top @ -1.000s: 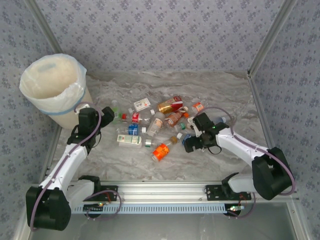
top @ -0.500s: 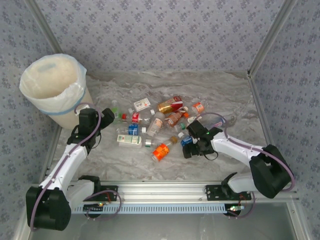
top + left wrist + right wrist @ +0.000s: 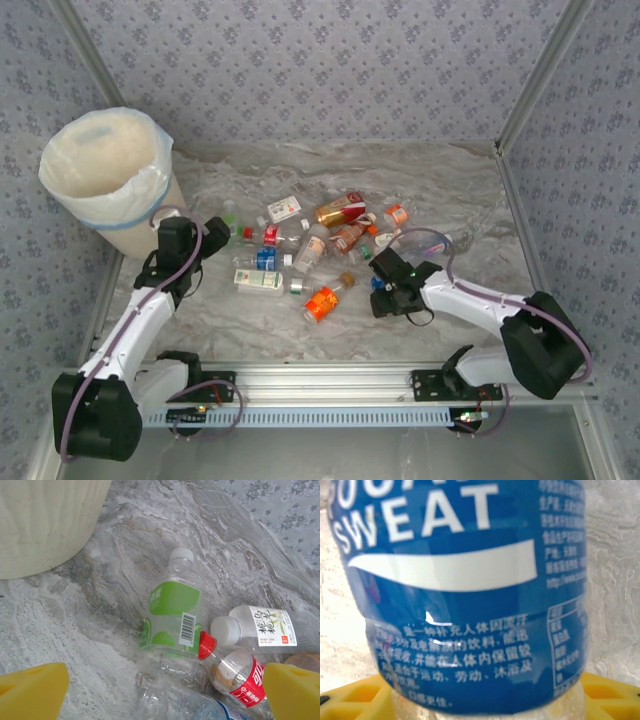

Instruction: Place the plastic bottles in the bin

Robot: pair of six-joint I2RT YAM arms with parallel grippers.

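The blue bottle (image 3: pixel 465 580) is clamped by the right gripper (image 3: pixel 480 697). Being slick, it could be dropped short of the bin (image 3: pixel 105 165). The left gripper (image 3: pixel 162 692) is spread.

Left arm (image 3: pixel 135 325) is stretched forward, angling a bit right, and the left gripper (image 3: pixel 214 232) is held above the table with its yellow fingers (image 3: pixel 31 691) spread wide. Right arm (image 3: pixel 480 298) is bent in toward the middle, with the right gripper (image 3: pixel 381 290) squeezing a blue bottle (image 3: pixel 460 580).

Grey marble tabletop (image 3: pixel 250 335) free along front. Centre cluttered by clear plastic bottles (image 3: pixel 310 250); tall cream bin (image 3: pixel 125 215) blocks left.
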